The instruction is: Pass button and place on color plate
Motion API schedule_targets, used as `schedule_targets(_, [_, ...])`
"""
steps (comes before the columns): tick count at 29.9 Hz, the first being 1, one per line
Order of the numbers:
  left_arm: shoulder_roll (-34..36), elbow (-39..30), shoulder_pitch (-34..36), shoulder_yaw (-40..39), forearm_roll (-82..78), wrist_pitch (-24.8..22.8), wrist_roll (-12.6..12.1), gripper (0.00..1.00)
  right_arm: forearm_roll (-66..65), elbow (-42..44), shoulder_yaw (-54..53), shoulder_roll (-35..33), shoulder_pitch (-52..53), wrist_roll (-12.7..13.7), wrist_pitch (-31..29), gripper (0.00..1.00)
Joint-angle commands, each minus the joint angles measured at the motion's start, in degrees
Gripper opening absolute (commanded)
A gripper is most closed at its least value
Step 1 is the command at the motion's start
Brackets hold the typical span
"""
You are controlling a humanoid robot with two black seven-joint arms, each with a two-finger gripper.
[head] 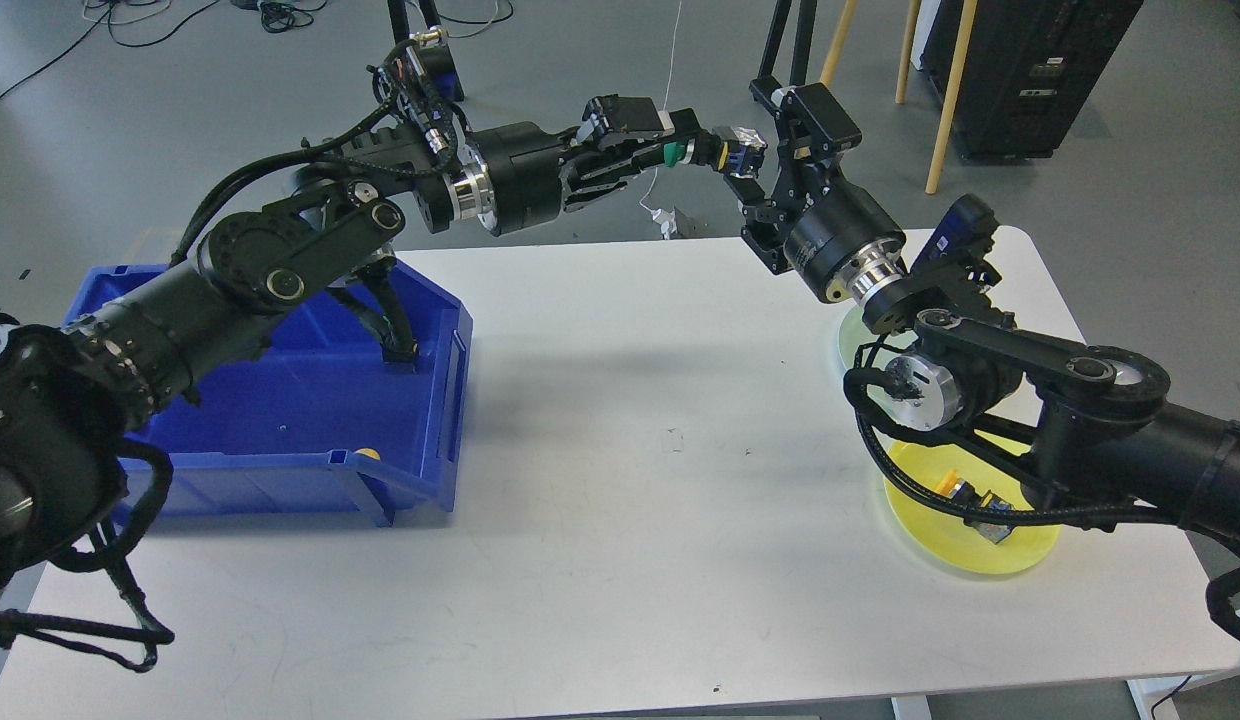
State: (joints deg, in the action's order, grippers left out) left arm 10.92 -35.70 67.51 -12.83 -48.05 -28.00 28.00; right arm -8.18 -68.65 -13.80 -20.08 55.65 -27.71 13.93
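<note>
My left gripper (680,152) is shut on a green-capped push button (715,155) and holds it out high above the far edge of the table. The button's blue-grey contact block points right. My right gripper (758,160) is raised to meet it, open, with its fingers above and below the block. The yellow plate (1020,555) lies at the table's right front, partly hidden by my right arm, with a yellow-capped button (970,497) on it. The pale green plate (846,340) behind it is almost wholly hidden by the arm.
A blue bin (280,420) stands at the table's left, under my left arm, with a yellow button (368,453) by its front wall and a black button body (400,352) near its right wall. Chair and stand legs rise beyond the table.
</note>
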Motion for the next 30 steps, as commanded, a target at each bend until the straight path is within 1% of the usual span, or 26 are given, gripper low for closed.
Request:
schedule_targets(1, [0.0, 0.0, 0.0, 0.0, 0.1, 0.0, 0.0, 0.09, -0.2, 0.1, 0.0, 0.1, 0.2, 0.2, 0.2, 0.75])
schedule_targets(2, [-0.1, 0.0, 0.1, -0.1, 0.1, 0.0, 0.0, 0.09, -0.4, 0.4, 0.0, 0.3, 0.2, 0.3, 0.3, 0.69])
schedule_targets(4, [-0.1, 0.0, 0.1, 0.0, 0.1, 0.0, 0.0, 0.09, -0.5, 0.5, 0.0, 0.4, 0.2, 0.3, 0.3, 0.62])
schedule_targets(10, [-0.2, 0.0, 0.0, 0.0, 0.1, 0.0, 0.0, 0.09, -1.0, 0.3, 0.0, 0.5, 0.2, 0.3, 0.2, 0.46])
schedule_targets(12, [-0.2, 0.0, 0.0, -0.1, 0.1, 0.0, 0.0, 0.09, -2.3, 0.0, 0.0, 0.5, 0.2, 0.3, 0.1, 0.35])
schedule_targets(13, [-0.2, 0.0, 0.0, -0.1, 0.1, 0.0, 0.0, 0.09, -2.5, 0.3, -0.1, 0.7, 0.2, 0.4, 0.6, 0.26])
schedule_targets(15, [-0.2, 0.0, 0.1, -0.1, 0.6, 0.0, 0.0, 0.09, -2.5, 0.4, -0.3, 1.4, 0.2, 0.3, 0.7, 0.19])
schedule_targets(17, [-0.2, 0.0, 0.0, -0.1, 1.5, 0.0, 0.0, 0.09, -2.7, 0.3, -0.3, 1.8, 0.2, 0.3, 0.6, 0.09])
schedule_targets(19, [-0.1, 0.0, 0.0, 0.0, 2.0, 0.0, 0.0, 0.11, -2.7, 0.2, -0.3, 1.8, 0.2, 0.4, 0.6, 0.02])
schedule_targets(20, [-0.2, 0.0, 0.0, 0.0, 2.2, 0.0, 0.0, 0.16, -2.7, 0.2, -0.4, 1.8, 0.2, 0.4, 0.6, 0.01])
schedule_targets(21, [-0.2, 0.0, -0.1, -0.1, 2.5, 0.0, 0.0, 0.27, -2.6, 0.0, -0.4, 1.8, 0.2, 0.4, 0.6, 0.01])
schedule_targets(22, [-0.2, 0.0, -0.1, -0.1, 2.9, 0.0, 0.0, 0.42, -2.5, -0.1, -0.4, 1.7, 0.1, 0.4, 0.6, 0.01])
schedule_targets(23, [-0.2, 0.0, -0.1, 0.0, 3.4, 0.0, 0.0, 0.63, -2.5, -0.1, -0.6, 1.7, 0.2, 0.5, 0.6, 0.01])
schedule_targets(24, [-0.2, -0.1, -0.2, -0.1, 4.3, 0.0, 0.0, 0.76, -2.4, -0.1, -0.8, 1.6, 0.1, 0.5, 0.7, 0.01])
schedule_targets(25, [0.0, -0.1, -0.2, -0.1, 4.9, 0.0, 0.0, 0.76, -2.3, -0.1, -1.1, 1.6, 0.1, 0.5, 0.9, 0.01])
schedule_targets(28, [0.5, -0.1, -0.2, -0.1, 6.6, 0.0, 0.0, 0.86, -1.8, 0.2, -2.1, 1.3, -0.5, 0.6, 1.4, 0.01])
schedule_targets(30, [0.9, -0.1, -0.2, -0.1, 8.4, 0.0, 0.0, 0.87, -0.3, 0.7, -3.9, 1.2, -1.9, 1.3, 2.1, 0.01])
